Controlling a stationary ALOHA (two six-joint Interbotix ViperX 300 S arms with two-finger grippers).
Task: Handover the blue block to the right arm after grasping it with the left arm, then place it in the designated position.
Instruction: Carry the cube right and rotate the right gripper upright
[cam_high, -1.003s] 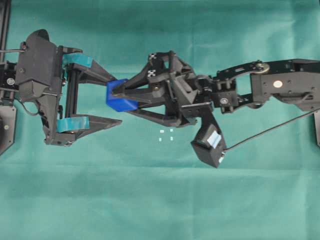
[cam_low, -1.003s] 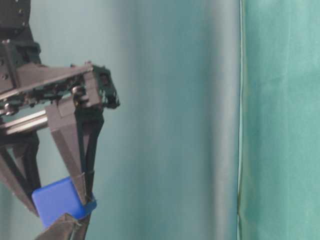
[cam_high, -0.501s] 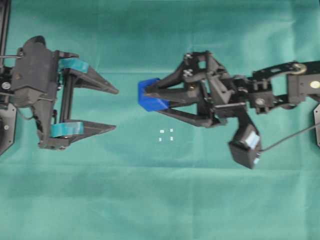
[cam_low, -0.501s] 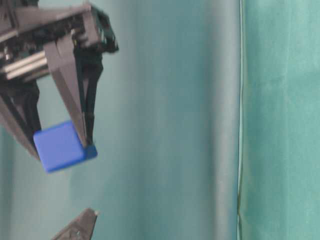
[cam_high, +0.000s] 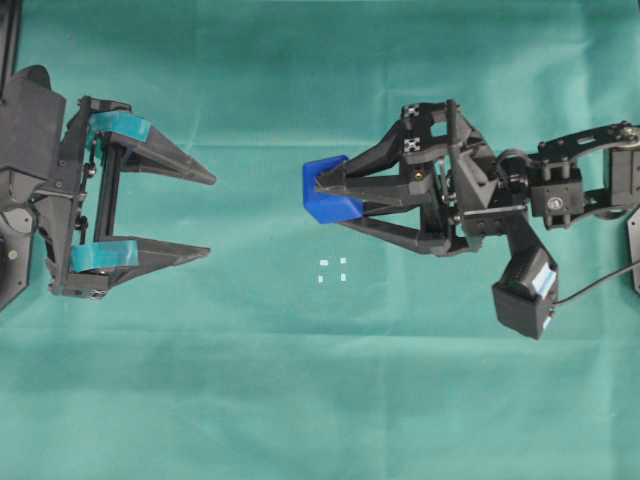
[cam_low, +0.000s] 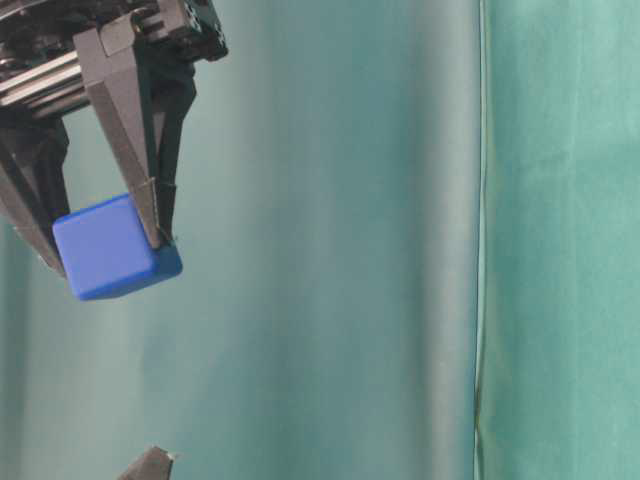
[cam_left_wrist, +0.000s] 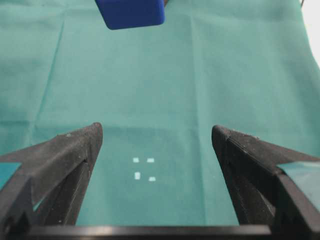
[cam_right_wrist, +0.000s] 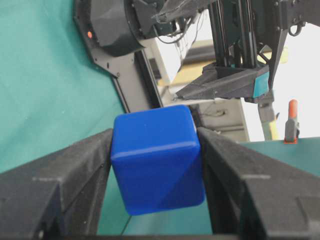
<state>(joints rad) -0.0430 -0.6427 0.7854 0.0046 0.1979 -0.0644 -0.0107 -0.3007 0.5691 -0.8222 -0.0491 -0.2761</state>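
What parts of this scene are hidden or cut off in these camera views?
- Table-level view: left claw cut by the bottom edge, only one tip shows.
- Left wrist view: small bright blue cube cut by the top edge; right claw out of frame.
- Right wrist view: four tiny white marks absent; cube's flanks covered by fingers.

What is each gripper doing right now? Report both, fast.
Left gripper: open, holding nothing.
Right gripper: shut on the blue block, which it holds above the green cloth.
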